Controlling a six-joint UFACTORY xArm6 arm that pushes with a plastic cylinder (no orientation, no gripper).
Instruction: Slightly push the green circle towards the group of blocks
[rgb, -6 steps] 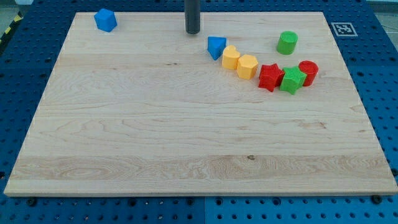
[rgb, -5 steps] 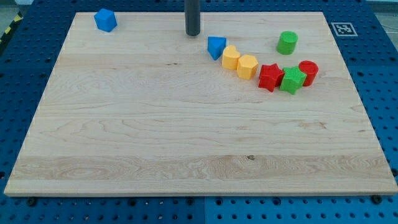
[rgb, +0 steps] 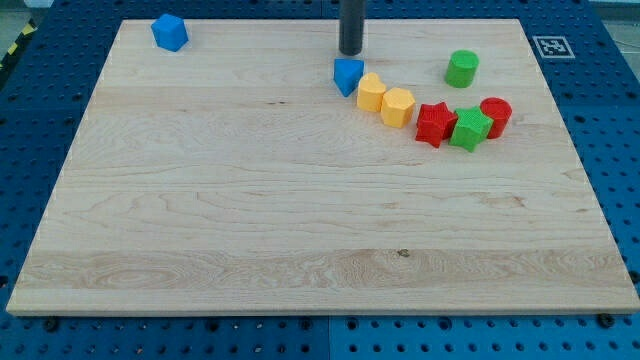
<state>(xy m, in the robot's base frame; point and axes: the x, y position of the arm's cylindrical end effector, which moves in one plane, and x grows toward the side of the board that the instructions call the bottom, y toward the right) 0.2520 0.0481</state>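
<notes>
The green circle (rgb: 462, 69) stands alone near the view's top right, a little above the group. The group runs in a curved row: a blue triangle (rgb: 347, 75), two yellow blocks (rgb: 372, 93) (rgb: 398, 106), a red star (rgb: 434, 124), a green star (rgb: 469, 129) and a red circle (rgb: 496, 116). My tip (rgb: 351, 52) is just above the blue triangle, well to the left of the green circle, touching no block.
A blue cube (rgb: 170, 32) sits at the view's top left of the wooden board (rgb: 300, 230). A fiducial marker (rgb: 551, 46) lies off the board's top right corner. Blue pegboard surrounds the board.
My tip has moved to the view's right, from above the board's middle top to just above the blue triangle. No block has moved.
</notes>
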